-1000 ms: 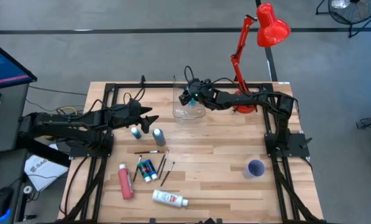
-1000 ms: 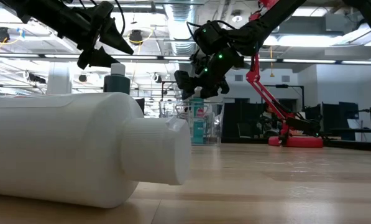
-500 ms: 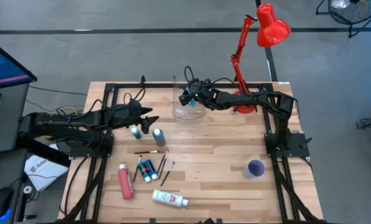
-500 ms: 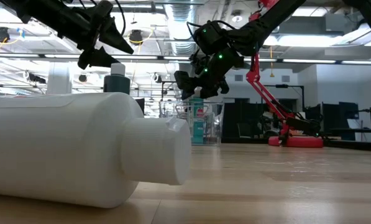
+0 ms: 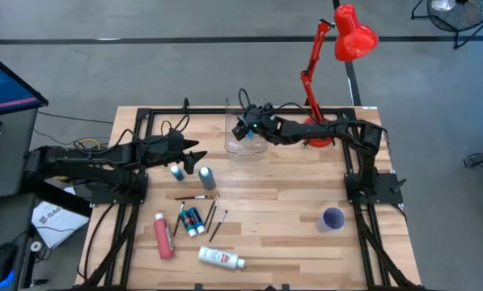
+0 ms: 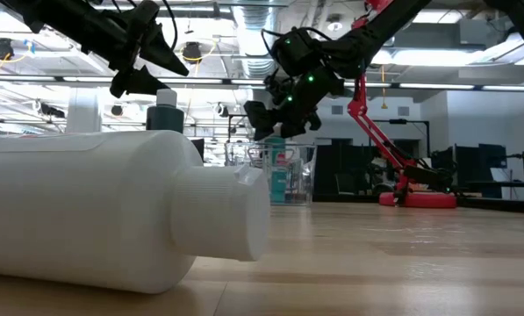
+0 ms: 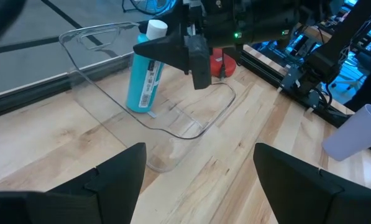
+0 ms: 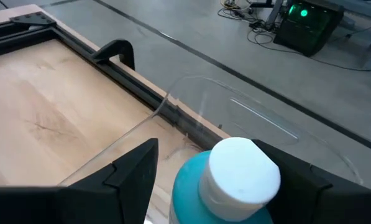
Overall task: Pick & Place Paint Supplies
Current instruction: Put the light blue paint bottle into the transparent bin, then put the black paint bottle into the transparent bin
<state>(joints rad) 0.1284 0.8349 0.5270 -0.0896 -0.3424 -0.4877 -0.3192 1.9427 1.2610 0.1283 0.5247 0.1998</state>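
Clear box (image 7: 173, 118) walls blur light blue bottle (image 7: 143, 68); right gripper (image 7: 194, 53) above.

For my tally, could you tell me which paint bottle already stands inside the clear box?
The light blue bottle with the white cap; the others are on the table outside the clear box.

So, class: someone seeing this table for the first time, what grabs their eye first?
Probably the red desk lamp at the table's far edge. Next, the right gripper over the clear box, where a light blue bottle stands upright. Loose supplies lie near the front-left, including a white tube.
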